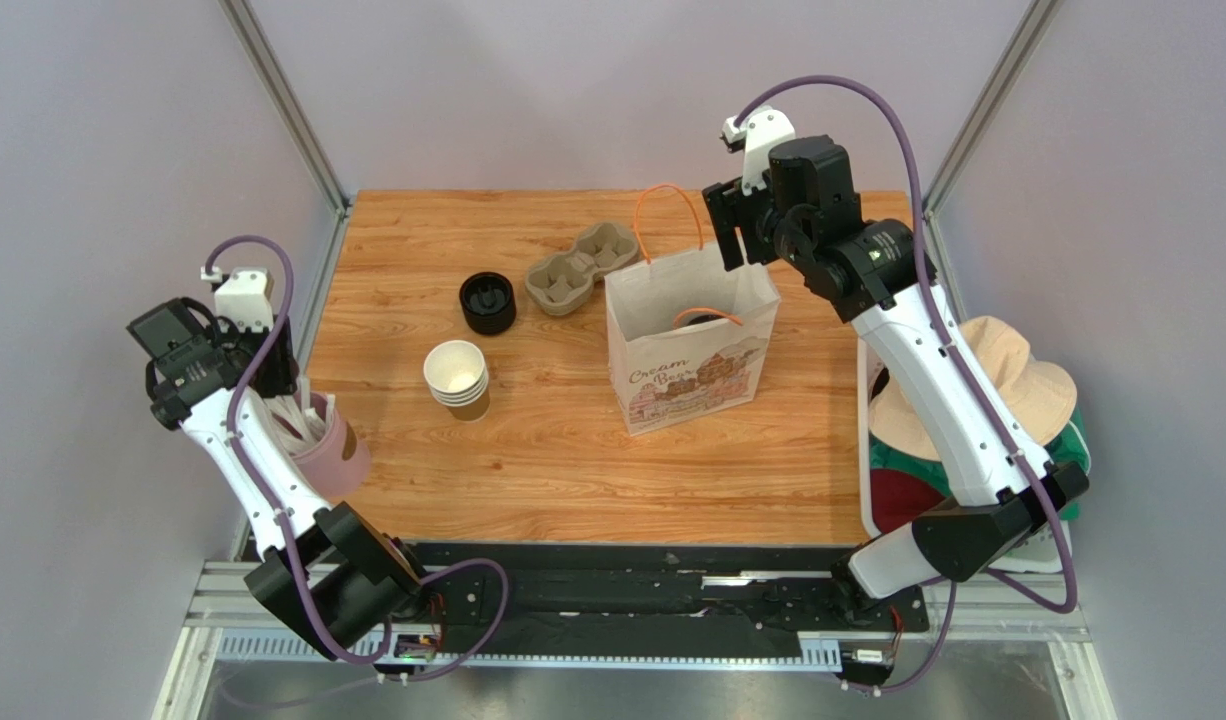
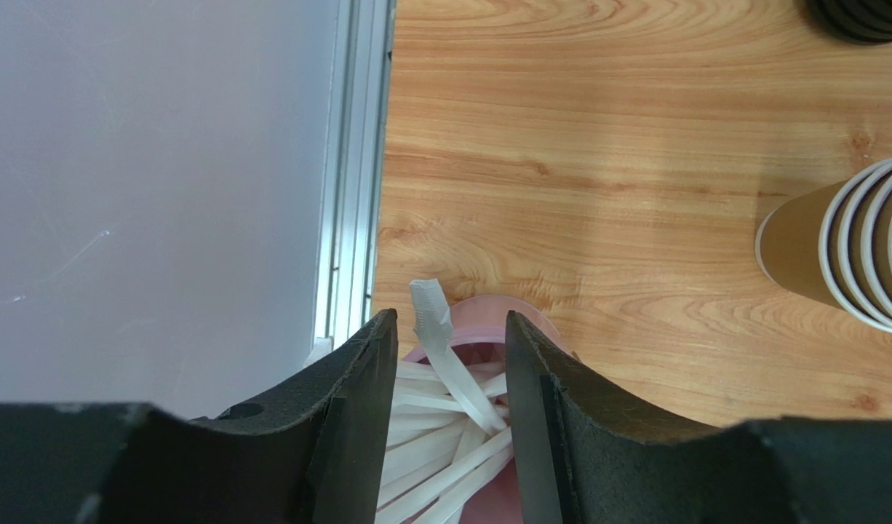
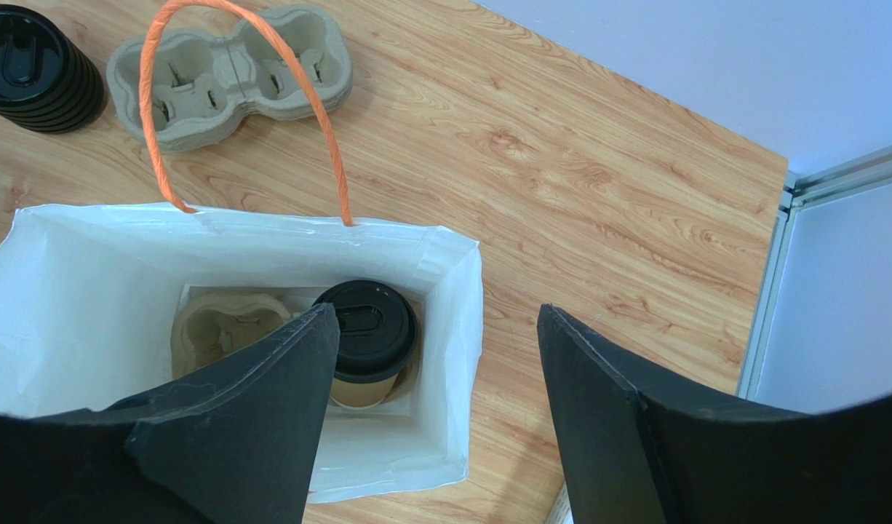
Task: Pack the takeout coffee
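I count one takeout coffee point(image 3: 363, 328), kraft cup under a black sip lid. It stands upright in the bottom of the one white paper bag point(image 3: 90, 284), directly below my right tool point(image 3: 437, 317) and nearest its left finger point(image 3: 254, 404). The coffee sits in one pocket of a pulp carrier point(image 3: 226, 328) that lies on the bag floor. That makes two carriers, since a second carrier point(image 3: 232, 76) lies on the worktop point(image 3: 593, 186) beyond the bag, ahead and to the left of this tool. Just left of that is one stack of black lids point(image 3: 35, 71).

My right tool hangs over the bag's open mouth with its jaws spread wide, holding nothing and touching nothing.

My left tool point(image 2: 453, 322) is at the worktop's left edge, nosed down over one pink cup point(image 2: 472, 338) packed with several white paper-wrapped sticks point(image 2: 450, 480). Its jaws are about half open, both over the cup's mouth. One stick point(image 2: 434, 317) pokes up in the gap between them, but they are not closed on it. I cannot tell whether a finger touches the rim.

One stack of lidless brown cups point(image 2: 844, 257) stands ahead and to the right of this tool, well apart from it.
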